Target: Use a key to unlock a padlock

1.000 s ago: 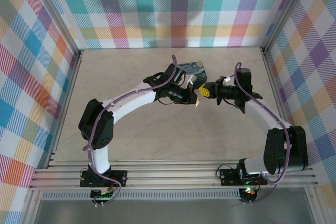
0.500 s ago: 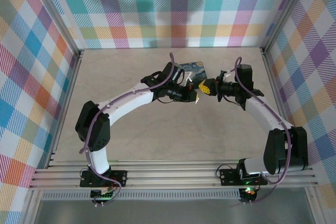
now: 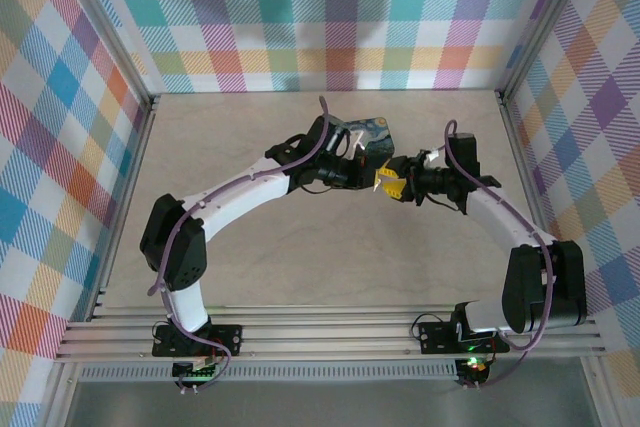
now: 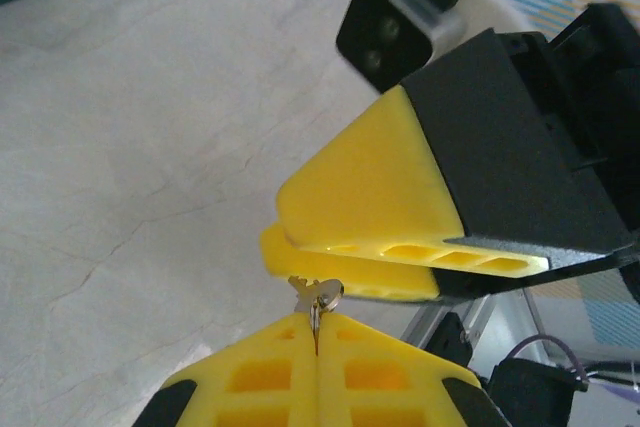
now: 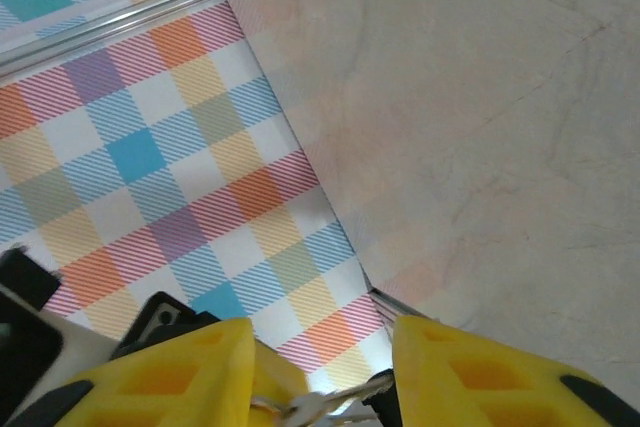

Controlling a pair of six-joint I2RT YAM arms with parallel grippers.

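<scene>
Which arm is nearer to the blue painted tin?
Left. The left arm lies right alongside the tin, on its left; the right arm ends farther off, to its near right.

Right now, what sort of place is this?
Most likely a lab test cell for robot handling: a pale tabletop boxed in by plaid-printed walls, with the left arm and right arm bolted to aluminium rails at its near edge.

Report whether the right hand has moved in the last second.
Yes: the right hand has slid slightly toward the front rail.
</scene>
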